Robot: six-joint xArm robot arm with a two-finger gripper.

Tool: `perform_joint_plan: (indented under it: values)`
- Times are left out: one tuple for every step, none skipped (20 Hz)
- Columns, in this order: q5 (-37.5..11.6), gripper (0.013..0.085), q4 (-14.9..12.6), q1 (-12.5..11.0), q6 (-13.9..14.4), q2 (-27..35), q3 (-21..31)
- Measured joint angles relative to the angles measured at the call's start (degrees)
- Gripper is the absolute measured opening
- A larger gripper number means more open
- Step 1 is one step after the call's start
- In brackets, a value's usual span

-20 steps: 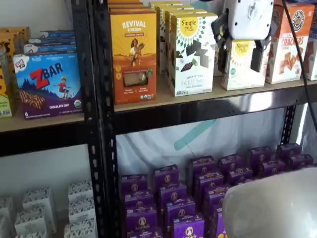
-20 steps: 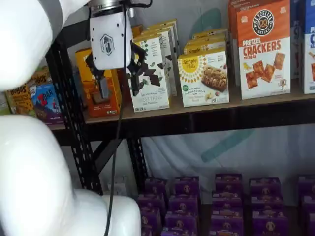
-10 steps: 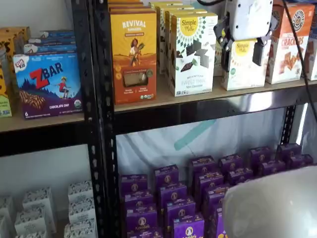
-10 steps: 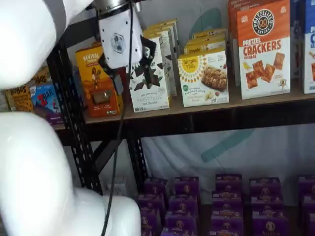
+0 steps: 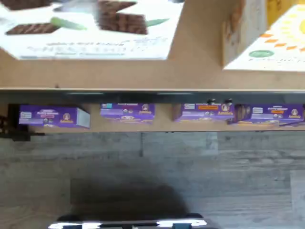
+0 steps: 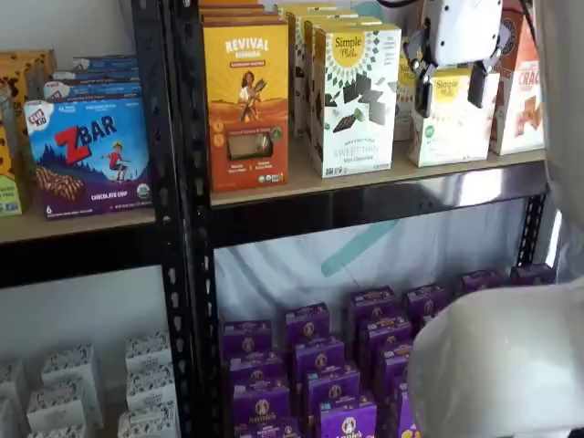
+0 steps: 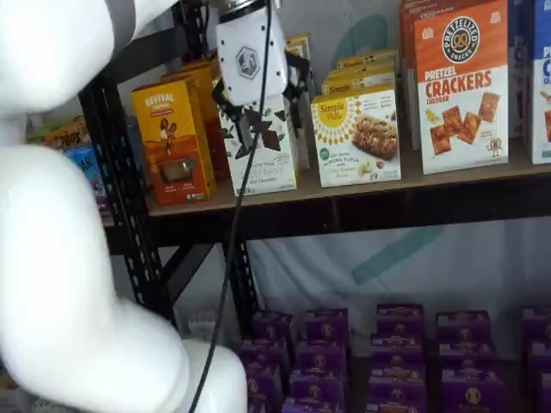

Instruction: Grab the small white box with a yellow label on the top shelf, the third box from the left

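My arm: its white bulk fills the near foreground in both shelf views, with a black cable trailing down from the wrist.
My gripper: white body and two black fingers spread wide apart, nothing between them; it hangs in front of the top shelf, and in a shelf view it sits right over the small white box.
Small white box: stands upright on the top shelf, yellow sunburst label facing out, cookies pictured on its side; to one side the taller white box with dark chocolate squares, to the other the orange cracker box.
Wrist view: the tan shelf edge with both white cartons' fronts just behind it, purple boxes on the lower shelf, grey plank floor below.
Farther along: an orange Revival box past the chocolate one.
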Motion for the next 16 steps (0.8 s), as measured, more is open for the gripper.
perform_joint_plan:
  values:
    - [-0.79, 0.085, 0.13, -1.37, -1.29, 1.19, -0.45]
    - [-1.18, 0.085, 0.21, -1.99, -1.88, 1.68, -0.62]
    - [-1.86, 0.085, 0.38, -3.06, -2.92, 2.48, -0.92]
    - [-2.51, 0.085, 0.64, -4.13, -3.91, 3.24, -1.15]
    - [-2.92, 0.085, 0.79, -4.74, -4.5, 3.67, -1.28]
    - [-3.81, 0.085, 1.05, -5.87, -5.6, 4.45, -1.45]
    - [-3.95, 0.085, 1.1, -5.98, -5.7, 4.49, -1.45]
    - [-5.01, 0.085, 1.3, -6.55, -6.23, 4.72, -1.26]
    - [-5.37, 0.085, 1.31, -6.67, -6.35, 4.79, -1.21]
    - [-6.11, 0.085, 1.31, -7.09, -6.73, 5.32, -1.34]
    - [-6.54, 0.085, 1.24, -7.25, -6.89, 5.65, -1.51]
    - [-7.29, 0.085, 1.16, -7.66, -7.26, 6.48, -1.93]
    - [-7.43, 0.085, 1.15, -7.71, -7.31, 6.56, -1.96]
    - [-8.0, 0.085, 1.15, -7.9, -7.49, 6.88, -2.15]
    - [-8.47, 0.085, 1.1, -8.13, -7.68, 7.37, -2.46]
    - [-8.64, 0.085, 1.09, -8.2, -7.76, 7.56, -2.62]
